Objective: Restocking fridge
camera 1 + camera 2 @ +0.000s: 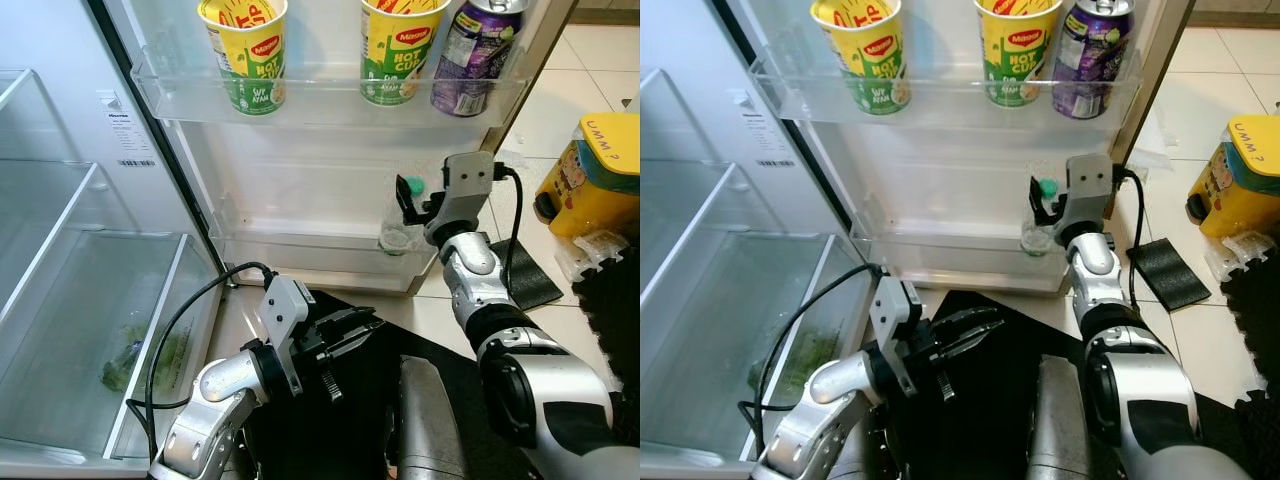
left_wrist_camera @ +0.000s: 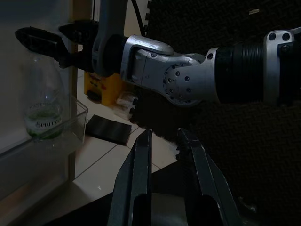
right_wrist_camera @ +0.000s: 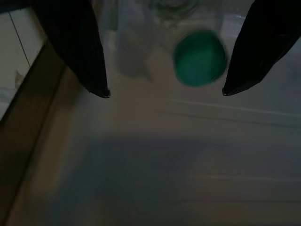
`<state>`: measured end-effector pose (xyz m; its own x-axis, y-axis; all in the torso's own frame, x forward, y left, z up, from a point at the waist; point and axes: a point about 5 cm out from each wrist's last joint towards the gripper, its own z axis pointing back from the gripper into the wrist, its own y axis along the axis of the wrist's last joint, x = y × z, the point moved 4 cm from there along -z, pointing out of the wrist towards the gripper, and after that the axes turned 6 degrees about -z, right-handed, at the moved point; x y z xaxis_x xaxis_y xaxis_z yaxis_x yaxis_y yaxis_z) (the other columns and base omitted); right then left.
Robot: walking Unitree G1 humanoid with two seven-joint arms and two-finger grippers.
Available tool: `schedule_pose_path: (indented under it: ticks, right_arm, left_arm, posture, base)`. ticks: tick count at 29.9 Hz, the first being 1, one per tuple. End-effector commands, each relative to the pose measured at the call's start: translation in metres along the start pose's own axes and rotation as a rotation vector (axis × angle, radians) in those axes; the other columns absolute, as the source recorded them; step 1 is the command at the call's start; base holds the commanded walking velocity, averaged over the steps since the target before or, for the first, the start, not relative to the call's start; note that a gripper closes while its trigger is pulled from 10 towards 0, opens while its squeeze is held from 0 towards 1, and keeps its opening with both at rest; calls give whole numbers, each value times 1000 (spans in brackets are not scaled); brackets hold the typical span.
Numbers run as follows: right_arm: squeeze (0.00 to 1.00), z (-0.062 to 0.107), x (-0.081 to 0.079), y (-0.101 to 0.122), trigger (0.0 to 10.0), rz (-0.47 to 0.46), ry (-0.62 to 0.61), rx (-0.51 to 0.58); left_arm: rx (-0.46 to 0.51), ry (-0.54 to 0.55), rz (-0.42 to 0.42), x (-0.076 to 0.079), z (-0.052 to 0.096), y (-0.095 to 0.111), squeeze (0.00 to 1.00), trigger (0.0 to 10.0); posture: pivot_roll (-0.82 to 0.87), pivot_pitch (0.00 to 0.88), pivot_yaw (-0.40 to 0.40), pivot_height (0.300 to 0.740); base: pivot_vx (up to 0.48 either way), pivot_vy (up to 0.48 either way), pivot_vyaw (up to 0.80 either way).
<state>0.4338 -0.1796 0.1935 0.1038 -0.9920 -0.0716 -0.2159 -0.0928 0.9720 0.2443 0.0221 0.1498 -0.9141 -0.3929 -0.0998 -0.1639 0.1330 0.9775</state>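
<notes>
Right wrist view: the right pincer (image 1: pixel 408 190) hangs spread above the green-capped bottle (image 1: pixel 397 228) in the lower door shelf (image 1: pixel 300 245); a finger brushing it could tip it. The left pincer (image 1: pixel 362 328) waits, slightly parted.

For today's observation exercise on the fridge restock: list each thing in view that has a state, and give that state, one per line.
Fridge door: open.
Clear bottle: upright in the lower door shelf, green cap on.
Two noodle cups: upright, upper door shelf.
Purple can: upright beside them.
Right gripper: open, above the bottle cap.
Left gripper: open, low, holding nothing.
</notes>
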Motion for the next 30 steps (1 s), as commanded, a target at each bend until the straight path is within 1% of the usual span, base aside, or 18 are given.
schedule_pose_path:
  ticks: [1, 2, 6, 8, 10, 12, 13, 14, 15, 18, 20, 21, 24, 27, 30]
  right_arm:
    - [75, -1, -3, 1, 10000, -13, 14, -1]
    - [0, -2, -3, 3, 10000, -8, 20, 7]
    - [0, -3, -7, 11, 10000, 2, 60, 45]
    - [0, -4, -10, 20, 10000, -19, 84, 92]
    - [0, -4, -11, 23, 10000, -25, 89, 106]
    - [0, -4, -12, 27, 10000, -52, 103, 129]
    - [0, -4, -14, 30, 10000, -80, 119, 141]
    - [0, -4, -14, 30, 10000, -80, 119, 141]
    - [0, -4, -15, 32, 10000, -100, 132, 149]
    - [0, -2, -22, 34, 10000, -151, 192, 157]
    - [0, -1, -24, 33, 10000, -152, 207, 154]
    - [0, 3, -29, 30, 10000, -147, 249, 146]
    - [0, 6, -32, 29, 10000, -141, 283, 145]
    - [0, 10, -34, 31, 10000, -145, 317, 147]
    - [0, 16, -37, 37, 10000, -144, 369, 162]
  left_arm:
    - [-7, -17, -2, 3, 3, 1, 0, 10000]
    - [-8, -16, -2, 3, 3, 1, 0, 10000]
    - [-9, -12, -1, 3, 4, 0, 0, 10000]
    - [-12, -4, 0, 1, 5, -1, 0, 10000]
    - [-13, -1, -1, 1, 5, -2, 0, 10000]
    - [-15, 4, -1, 0, 6, -2, 0, 10000]
    - [-16, 7, -2, -1, 6, -3, 0, 10000]
    - [-16, 7, -2, -1, 6, -3, 0, 10000]
    - [-17, 9, -3, -2, 7, -3, 0, 10000]
    - [-19, 16, -6, -4, 8, -4, 0, 10000]
    - [-20, 18, -8, -5, 8, -4, 0, 10000]
    - [-22, 23, -9, -6, 9, -5, 0, 10000]
    - [-24, 28, -12, -8, 10, -5, 0, 10000]
    - [-26, 38, -15, -10, 11, -6, 0, 10000]
    - [-29, 51, -14, -13, 13, -8, 0, 10000]
  posture:
    - [59, 296, 43, 471]
    - [56, 294, 42, 471]
    - [55, 293, 41, 471]
    - [47, 285, 39, 471]
    - [47, 285, 39, 471]
    - [47, 280, 38, 471]
    - [46, 278, 37, 471]
    - [46, 278, 37, 471]
    - [46, 278, 37, 471]
    - [40, 264, 35, 471]
    - [39, 263, 34, 471]
    - [37, 256, 31, 471]
    - [34, 249, 29, 471]
    - [27, 243, 32, 471]
    - [18, 233, 34, 471]
  base:
    - [0, 0, 0]
    - [0, 0, 0]
    - [0, 0, 0]
    - [0, 0, 0]
    - [0, 0, 0]
    - [0, 0, 0]
    - [0, 0, 0]
    - [0, 0, 0]
    - [0, 0, 0]
    - [0, 0, 0]
    - [0, 0, 0]
    - [0, 0, 0]
    - [0, 0, 0]
    - [0, 0, 0]
    - [0, 0, 0]
